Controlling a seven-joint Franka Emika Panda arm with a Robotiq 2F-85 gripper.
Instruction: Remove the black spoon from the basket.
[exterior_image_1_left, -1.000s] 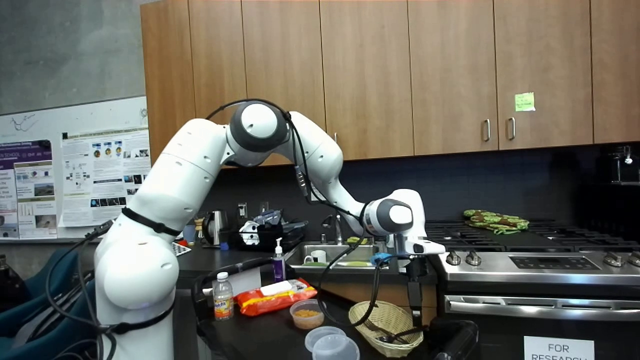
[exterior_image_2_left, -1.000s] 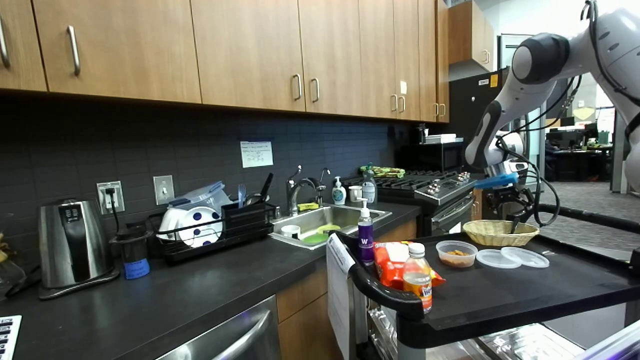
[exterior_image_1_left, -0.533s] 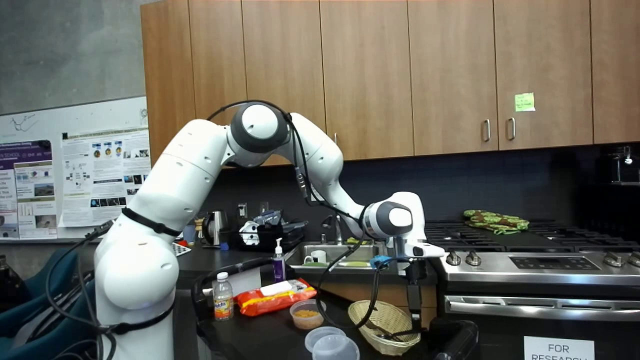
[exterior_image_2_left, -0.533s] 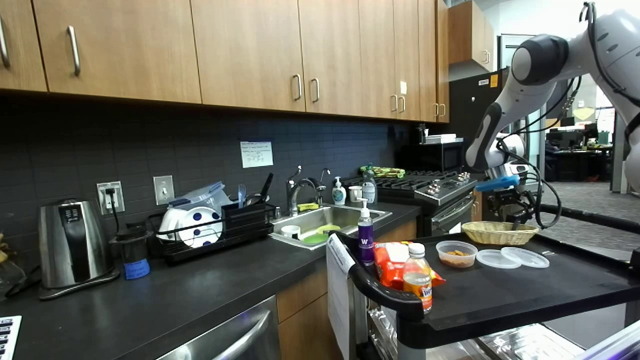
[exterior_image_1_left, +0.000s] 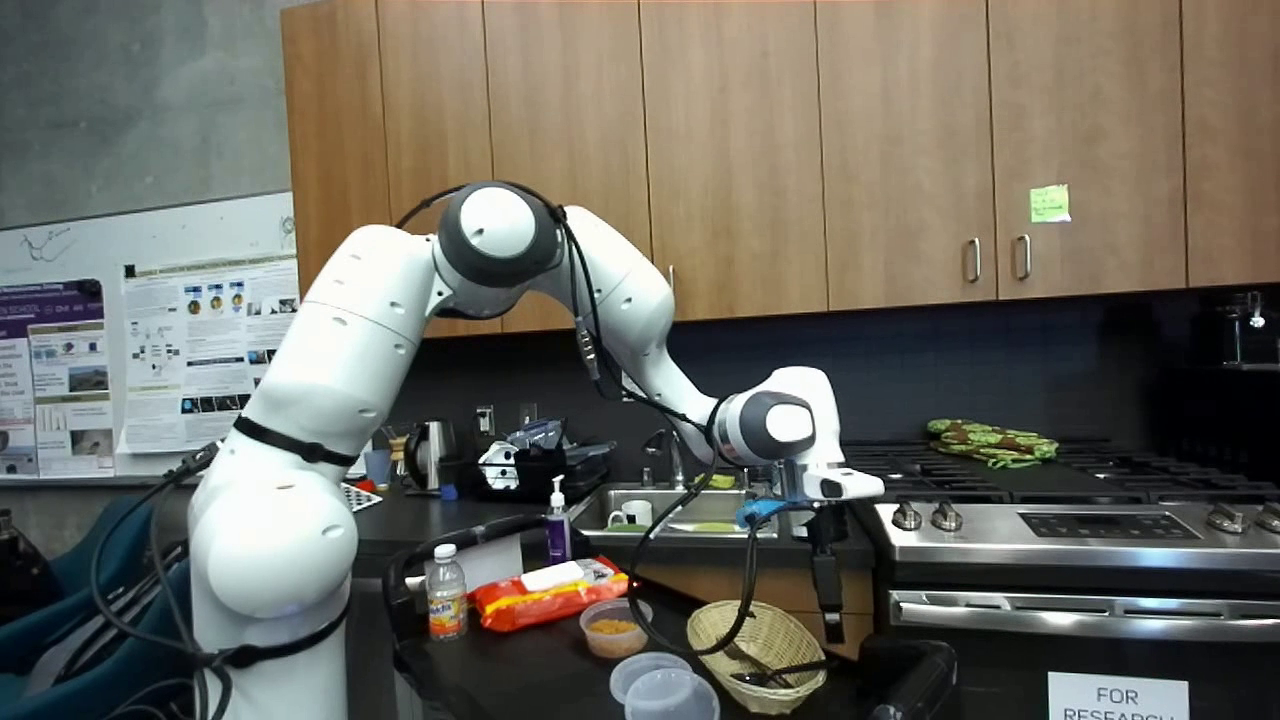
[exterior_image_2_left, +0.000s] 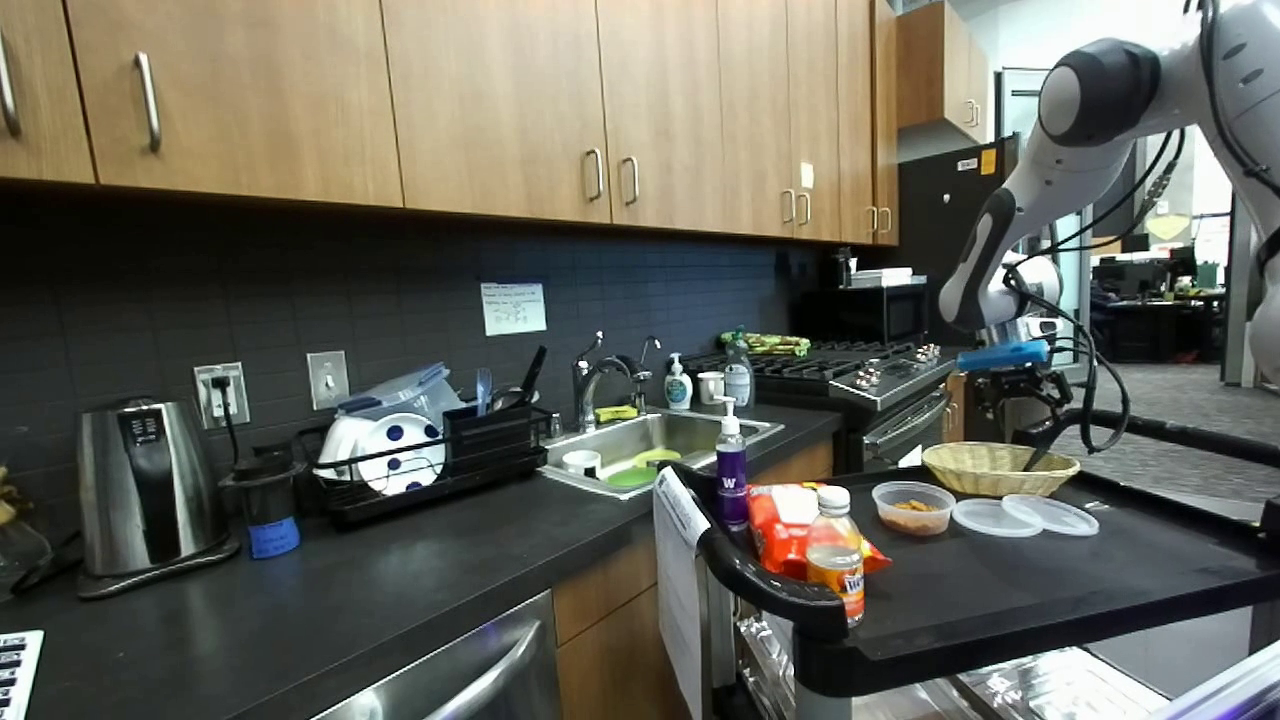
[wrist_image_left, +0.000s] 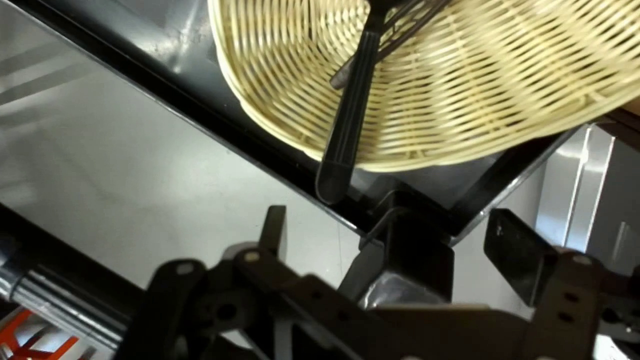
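Resting in the rounded tan wicker basket, the slim black spoon poked its handle past the rim in the wrist view, near the widely spread black two-finger gripper. In both exterior views, basket sat on flat-topped black cart.

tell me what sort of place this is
Most likely a kitchen, perhaps in a lab: both exterior views show a sink and a stove, and an exterior view shows a printed poster.
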